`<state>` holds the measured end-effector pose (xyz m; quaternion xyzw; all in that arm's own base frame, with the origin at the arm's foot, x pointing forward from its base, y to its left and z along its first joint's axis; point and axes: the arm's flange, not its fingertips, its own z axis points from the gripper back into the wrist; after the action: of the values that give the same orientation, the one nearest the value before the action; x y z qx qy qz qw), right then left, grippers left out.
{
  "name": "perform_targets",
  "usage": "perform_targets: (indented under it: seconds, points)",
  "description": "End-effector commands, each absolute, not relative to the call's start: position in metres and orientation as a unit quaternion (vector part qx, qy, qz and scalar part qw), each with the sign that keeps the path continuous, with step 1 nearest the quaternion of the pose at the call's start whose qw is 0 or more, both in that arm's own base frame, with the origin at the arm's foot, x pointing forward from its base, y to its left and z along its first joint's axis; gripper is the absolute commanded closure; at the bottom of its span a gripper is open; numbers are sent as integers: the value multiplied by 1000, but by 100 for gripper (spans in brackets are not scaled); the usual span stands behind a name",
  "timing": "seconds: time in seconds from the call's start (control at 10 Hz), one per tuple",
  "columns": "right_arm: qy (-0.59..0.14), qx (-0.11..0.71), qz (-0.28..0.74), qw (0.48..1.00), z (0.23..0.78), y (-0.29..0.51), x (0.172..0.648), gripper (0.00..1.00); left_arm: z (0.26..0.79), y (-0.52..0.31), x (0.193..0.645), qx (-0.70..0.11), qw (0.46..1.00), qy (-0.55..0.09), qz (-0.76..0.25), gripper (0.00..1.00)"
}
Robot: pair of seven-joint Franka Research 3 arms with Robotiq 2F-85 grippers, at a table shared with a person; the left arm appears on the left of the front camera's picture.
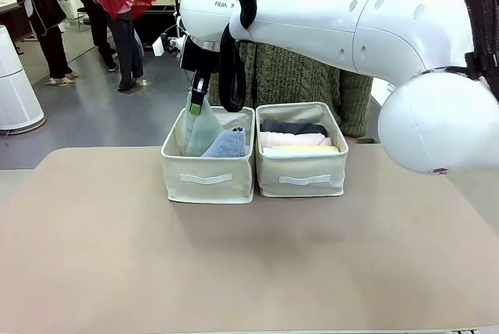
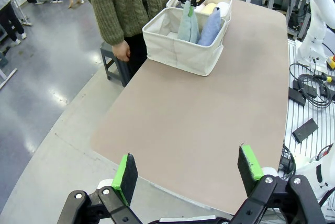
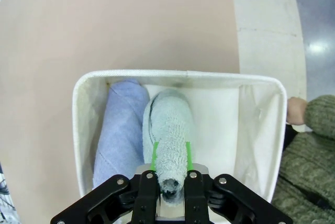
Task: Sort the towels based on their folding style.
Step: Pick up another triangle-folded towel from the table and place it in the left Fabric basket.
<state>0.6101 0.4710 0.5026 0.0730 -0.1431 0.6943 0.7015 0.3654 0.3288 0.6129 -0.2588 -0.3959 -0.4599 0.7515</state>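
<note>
The teal cone (image 3: 168, 130) is clamped at its tip by the right tool (image 3: 169, 182), hanging below it inside the left box (image 1: 207, 180). Just beside it in that box the blue cone (image 3: 119, 130) is seen leaning. In the right box (image 1: 302, 178), farther from that tool, the dark, pink and yellow rolls (image 1: 296, 138) are stacked. The left tool (image 2: 186, 169) is held with its pads apart above the near worktop (image 1: 234, 264) edge, well away from both boxes. A person's hand (image 3: 296, 110) is seen beyond the left box.

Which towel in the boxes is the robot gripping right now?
The pale grey-teal cone, pinched at its tip by the right gripper; the blue cone beside it lies free.
</note>
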Motion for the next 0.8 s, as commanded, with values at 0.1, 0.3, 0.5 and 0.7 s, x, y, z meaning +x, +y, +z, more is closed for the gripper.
perform_targets:
  seconds: [0.1,0.3,0.5,0.7]
  points:
    - [-135,79,704,693,509,486,625,84,614,330,363,-255,747,-402,-465,0]
    - [-124,78,707,692,501,491,626,84,614,330,363,-255,747,-402,-465,0]
    - [-118,79,709,691,495,495,627,84,614,330,363,-255,747,-402,-465,0]
    - [-118,79,710,689,494,496,627,84,614,330,363,-255,747,-402,-465,0]
